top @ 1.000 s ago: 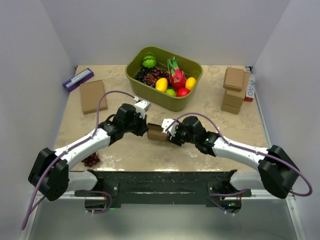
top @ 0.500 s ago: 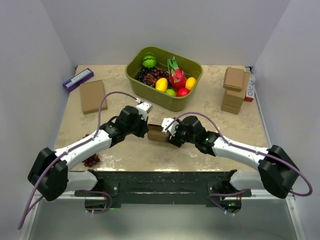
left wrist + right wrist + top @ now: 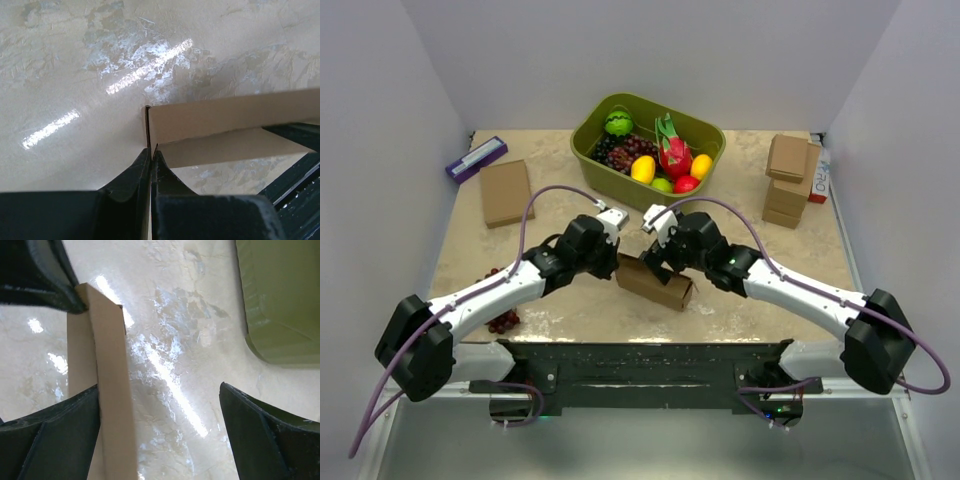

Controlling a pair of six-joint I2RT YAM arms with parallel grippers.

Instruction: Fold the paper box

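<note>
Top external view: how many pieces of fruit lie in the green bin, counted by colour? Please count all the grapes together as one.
Green fruit: 2
Yellow or orange fruit: 2
Red fruit: 1
Pink dragon fruit: 1
Dark grapes: 1
Total: 7

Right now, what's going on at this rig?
Both arms are at the paper box. The left gripper is shut on one end of its cardboard wall. The right gripper is open over the middle of the box, with one finger beside the card and not gripping it.
</note>
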